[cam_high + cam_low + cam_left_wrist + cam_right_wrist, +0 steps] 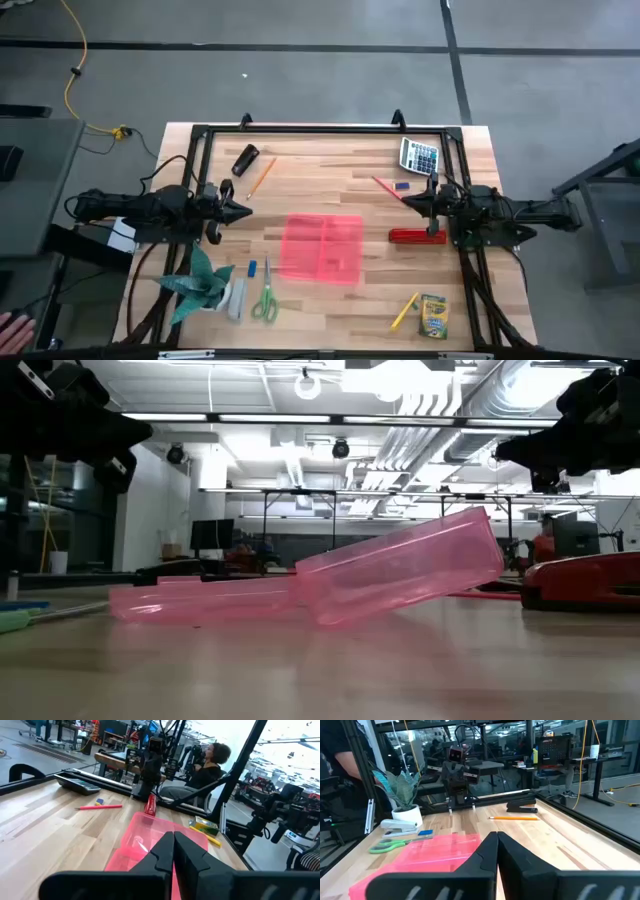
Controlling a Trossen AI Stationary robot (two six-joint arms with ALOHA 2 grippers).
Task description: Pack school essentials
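Observation:
An open pink translucent case point(322, 247) lies flat mid-table, one half tilted up in the low view point(400, 565). My left gripper point(243, 208), shut, hovers left of it; my right gripper point(408, 203), shut, hovers right of it, above a red stapler point(417, 236). Both touch nothing. The orange pencil point(262, 177) lies far-left. The red pencil point(385, 187) and a blue eraser point(402, 185) lie far-right. Green-handled scissors point(265, 300) and a second blue piece point(252, 268) lie near-left. The yellow marker point(404, 312) and crayon box point(433, 317) lie near-right.
A calculator point(420, 155) sits at the far right corner and a black stapler point(245, 160) far-left. A white stapler point(236, 298) and the green paper plant point(200, 285) stand near-left. A person's hand point(10, 325) shows off the table's near-left corner. A black frame borders the table.

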